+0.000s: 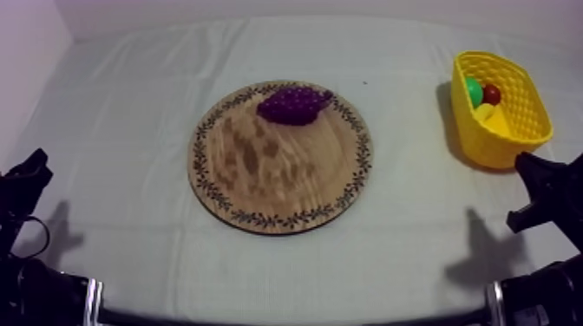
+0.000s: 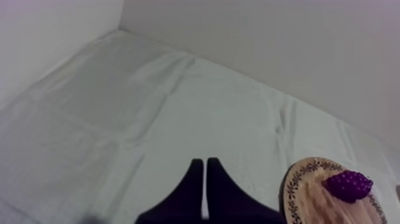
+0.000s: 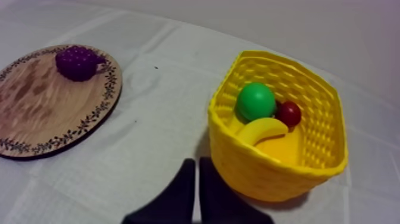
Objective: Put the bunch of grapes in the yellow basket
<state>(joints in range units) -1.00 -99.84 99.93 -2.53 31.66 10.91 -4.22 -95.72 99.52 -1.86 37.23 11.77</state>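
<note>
A purple bunch of grapes (image 1: 293, 104) lies on the far edge of the round wooden board (image 1: 278, 173) in the middle of the table. The yellow basket (image 1: 486, 143) stands at the right. My left gripper (image 1: 36, 163) rests low at the left, far from the board, fingers together as a narrow wedge (image 2: 205, 165). From there the grapes (image 2: 348, 184) and board (image 2: 306, 196) lie ahead to one side. My right gripper (image 1: 527, 165) sits just in front of the basket (image 3: 262, 167), shut on nothing (image 3: 196, 164). The grapes (image 3: 76, 62) sit on the board (image 3: 41, 113) well beyond it.
Inside the basket lie a round green fruit (image 3: 256, 101), a small red fruit (image 3: 289, 113) and a banana (image 3: 262, 130). Bare cloth lies between the board and the basket. A pale wall runs behind the table's far edge.
</note>
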